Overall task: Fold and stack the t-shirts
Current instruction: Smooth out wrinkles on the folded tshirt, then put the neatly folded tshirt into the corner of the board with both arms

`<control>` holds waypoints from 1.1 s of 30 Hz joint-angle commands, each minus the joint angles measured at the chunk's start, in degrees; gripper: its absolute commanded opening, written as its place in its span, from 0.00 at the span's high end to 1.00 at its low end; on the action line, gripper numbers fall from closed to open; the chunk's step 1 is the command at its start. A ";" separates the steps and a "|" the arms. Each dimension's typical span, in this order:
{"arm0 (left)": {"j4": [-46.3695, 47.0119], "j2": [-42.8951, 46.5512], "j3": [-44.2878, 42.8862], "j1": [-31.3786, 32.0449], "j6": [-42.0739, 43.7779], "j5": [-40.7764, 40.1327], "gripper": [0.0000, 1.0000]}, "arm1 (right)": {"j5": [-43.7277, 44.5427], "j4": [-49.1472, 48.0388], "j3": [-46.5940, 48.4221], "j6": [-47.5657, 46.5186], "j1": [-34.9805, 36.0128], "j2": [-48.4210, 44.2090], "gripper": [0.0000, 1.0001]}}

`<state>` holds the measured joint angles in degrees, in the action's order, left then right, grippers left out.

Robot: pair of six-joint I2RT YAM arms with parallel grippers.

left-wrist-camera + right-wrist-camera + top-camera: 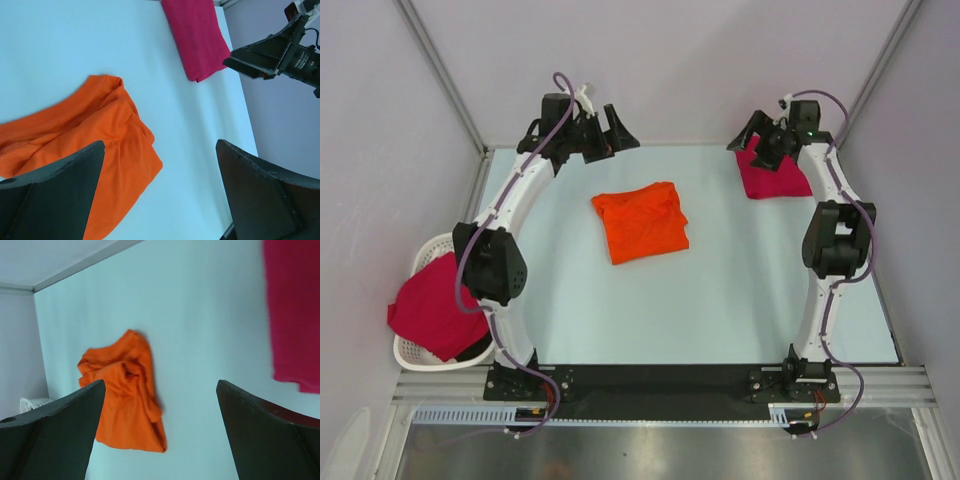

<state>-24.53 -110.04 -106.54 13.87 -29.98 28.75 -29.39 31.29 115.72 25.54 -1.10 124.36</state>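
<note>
While both arms reach toward the far edge, the pale blue flat table carries a crumpled bright orange cotton t-shirt at centre and a folded crimson-pink t-shirt at the far right. A second crimson-pink t-shirt drapes over the white slatted plastic basket on the left. The left gripper and right gripper have their jaws spread and empty.

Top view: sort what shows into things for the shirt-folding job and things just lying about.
Job:
- orange shirt, mid-table
- folded pink shirt, far right
- draped pink shirt, near left

Lying about:
- basket, under the draped pink shirt
</note>
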 commanded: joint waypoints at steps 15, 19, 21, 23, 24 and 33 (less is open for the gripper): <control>-3.94 -0.35 7.31 -2.27 2.82 4.99 0.00 | 0.65 3.07 -2.78 3.47 -18.76 6.07 0.03; -4.47 -0.09 8.01 -2.27 3.61 5.26 0.00 | -4.79 -1.05 -3.84 6.35 -21.56 9.49 0.06; -4.91 0.09 8.10 -2.27 4.05 4.74 0.00 | -5.33 -0.88 -2.61 7.06 -23.41 12.47 0.09; -5.26 0.09 7.93 -2.27 4.31 4.65 0.00 | -4.28 -0.53 -1.82 6.63 -24.38 13.54 0.10; -5.43 0.17 7.93 -2.27 4.40 4.65 0.00 | -3.58 0.43 -0.51 6.19 -24.99 14.24 0.09; -5.96 0.00 7.66 -2.27 4.75 4.47 0.00 | -0.58 4.67 8.82 4.60 -26.32 19.96 0.13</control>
<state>-30.70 -110.72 -98.65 11.64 -26.68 32.16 -32.34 35.11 120.62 30.39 -25.89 141.69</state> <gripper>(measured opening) 0.994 0.893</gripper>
